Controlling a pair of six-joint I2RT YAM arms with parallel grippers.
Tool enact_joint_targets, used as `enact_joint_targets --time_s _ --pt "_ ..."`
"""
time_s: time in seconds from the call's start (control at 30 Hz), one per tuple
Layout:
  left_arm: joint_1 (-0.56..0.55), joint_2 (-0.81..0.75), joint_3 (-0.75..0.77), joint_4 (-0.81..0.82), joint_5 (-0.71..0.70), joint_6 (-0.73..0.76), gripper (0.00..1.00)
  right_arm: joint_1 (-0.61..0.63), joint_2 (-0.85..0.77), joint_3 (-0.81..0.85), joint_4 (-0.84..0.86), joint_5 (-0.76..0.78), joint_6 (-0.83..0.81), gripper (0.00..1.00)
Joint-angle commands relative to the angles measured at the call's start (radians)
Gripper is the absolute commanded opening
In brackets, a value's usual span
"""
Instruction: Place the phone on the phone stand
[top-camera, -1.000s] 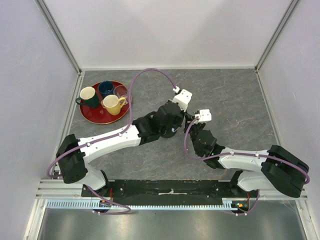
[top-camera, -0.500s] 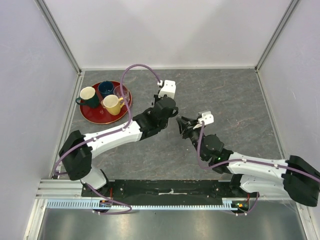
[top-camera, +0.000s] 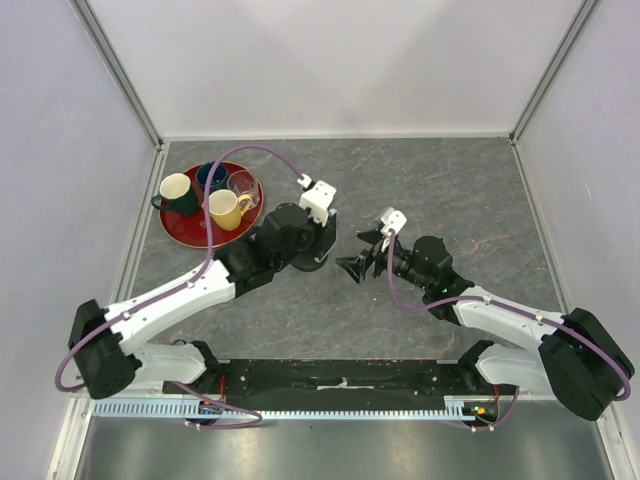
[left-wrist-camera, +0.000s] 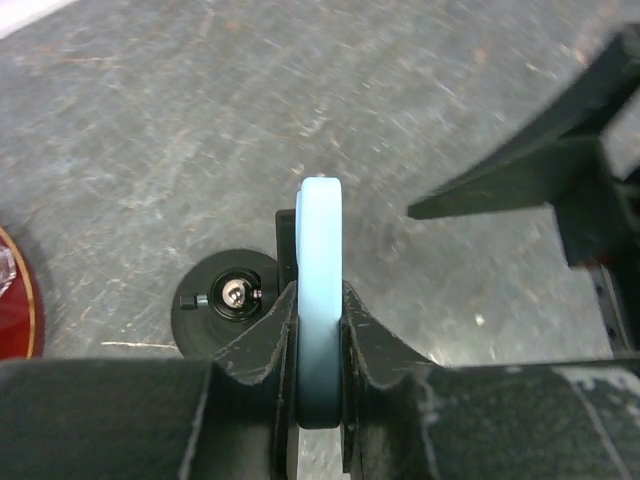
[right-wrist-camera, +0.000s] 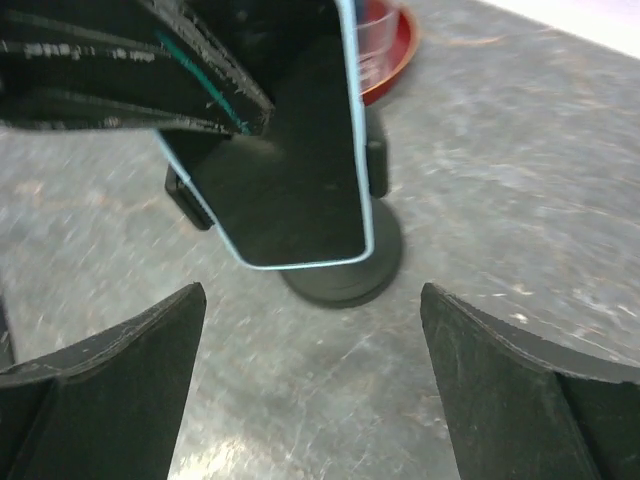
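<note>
Top external view: the grey worktop (top-camera: 470, 190) carries both arms meeting near its middle, with a red tray (top-camera: 175, 232) of cups off to the left. The left gripper (left-wrist-camera: 320, 310) is clamped on the phone (right-wrist-camera: 290, 170), held on edge with its lower end hanging just above the phone stand (left-wrist-camera: 225, 300). The right gripper (right-wrist-camera: 312, 330) faces the screen with its jaws spread wide, touching nothing.

To seat the phone well, I would have the left arm line its bottom edge up with the stand's cradle, lower it slowly, and release only once it rests there.

A second ago the right gripper was closed tight beside the left one. It has since opened, and the left arm has shifted towards the tray.
</note>
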Motion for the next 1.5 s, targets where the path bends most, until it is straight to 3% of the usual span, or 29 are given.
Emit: enact_joint_targets --time_s 0.0,0.1,0.27,0.47,0.57,0.67,0.7,0.93,1.0,1.03,1.07,1.23,1.37,1.47 --pt "0.013 -0.157 -0.078 -0.03 0.314 0.13 0.02 -0.011 0.034 0.045 0.014 -0.304 -0.089 0.96" --pt "0.016 -0.212 -0.133 -0.025 0.356 0.194 0.02 -0.031 0.064 0.045 0.058 -0.395 -0.084 0.98" --pt "0.025 -0.245 -0.101 -0.108 0.455 0.242 0.02 -0.055 0.146 0.131 0.014 -0.503 -0.109 0.98" --pt "0.056 -0.251 -0.093 -0.163 0.538 0.302 0.02 -0.057 0.247 0.203 0.006 -0.614 -0.11 0.93" --pt "0.071 -0.262 -0.104 -0.155 0.575 0.32 0.02 -0.057 0.265 0.214 0.011 -0.649 -0.107 0.84" --pt "0.083 -0.264 -0.115 -0.146 0.607 0.326 0.02 -0.057 0.29 0.221 0.023 -0.674 -0.103 0.72" --pt "0.087 -0.264 -0.115 -0.145 0.612 0.328 0.02 -0.055 0.296 0.223 0.025 -0.689 -0.101 0.64" --pt "0.103 -0.252 -0.096 -0.174 0.627 0.343 0.02 -0.054 0.318 0.222 0.109 -0.731 -0.054 0.38" --pt "0.103 -0.25 -0.093 -0.178 0.621 0.343 0.02 -0.055 0.312 0.214 0.132 -0.728 -0.031 0.24" --pt "0.104 -0.25 -0.087 -0.181 0.621 0.346 0.02 -0.055 0.305 0.205 0.162 -0.72 -0.017 0.15" --pt "0.104 -0.248 -0.084 -0.181 0.621 0.345 0.02 -0.054 0.296 0.197 0.182 -0.703 0.001 0.0" --pt "0.113 -0.238 -0.058 -0.207 0.595 0.38 0.02 0.0 0.249 0.088 0.388 -0.546 0.135 0.0" --pt "0.13 -0.23 -0.087 -0.171 0.597 0.375 0.02 0.093 0.175 0.004 0.391 -0.247 0.109 0.0" --pt "0.143 -0.227 -0.116 -0.141 0.63 0.362 0.02 0.112 0.132 -0.006 0.318 -0.168 0.072 0.0"
